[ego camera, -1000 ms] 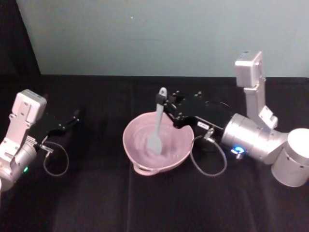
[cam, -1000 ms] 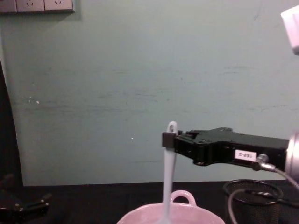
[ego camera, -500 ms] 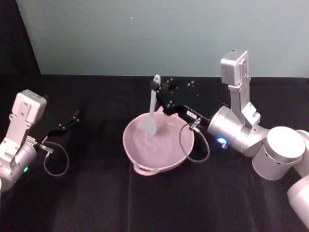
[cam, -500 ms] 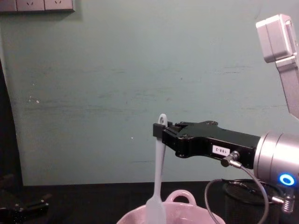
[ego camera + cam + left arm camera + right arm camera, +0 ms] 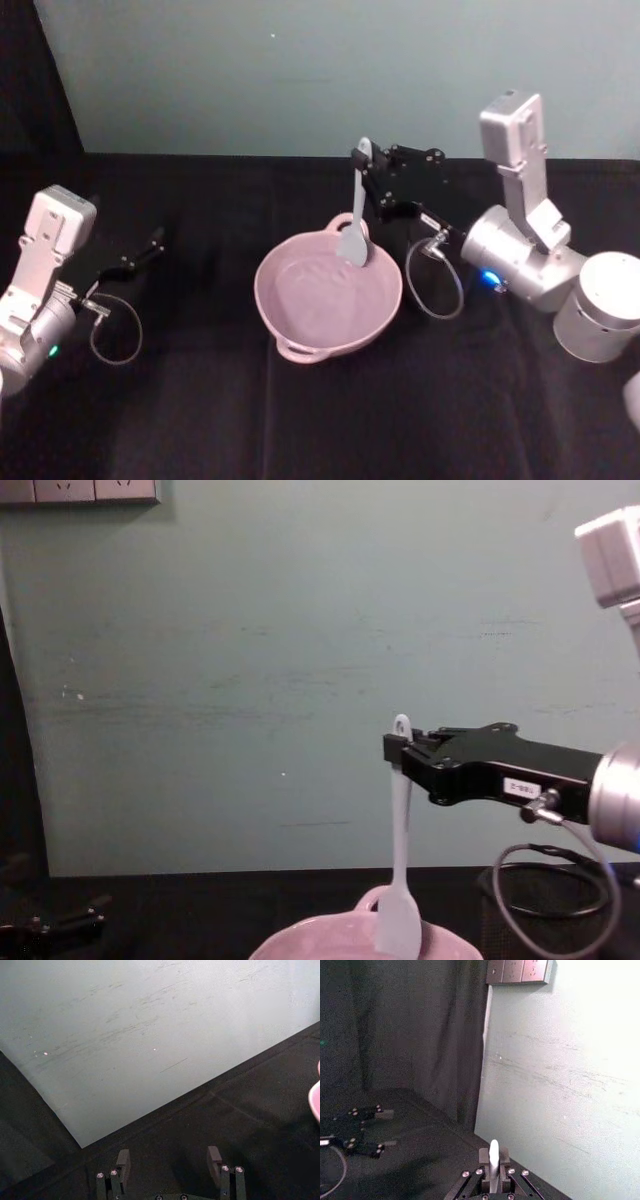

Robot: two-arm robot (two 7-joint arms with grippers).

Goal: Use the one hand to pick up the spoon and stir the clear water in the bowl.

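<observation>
The right pincer (image 5: 364,159) holds a slender white spoon (image 5: 353,243) over the pink bowl (image 5: 310,305).

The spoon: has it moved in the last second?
Yes. The right claw has swung the spoon from the middle of the pink bowl to its far side; the bowl stayed put. The left claw sits parked at left.

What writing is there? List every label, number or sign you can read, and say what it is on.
White label on the right hand, which grips the spoon: dark characters, "188-2".
Wall sockets, bowl, and left hand parked at the table's left: no writing visible.
Nothing else can be quoted.
</observation>
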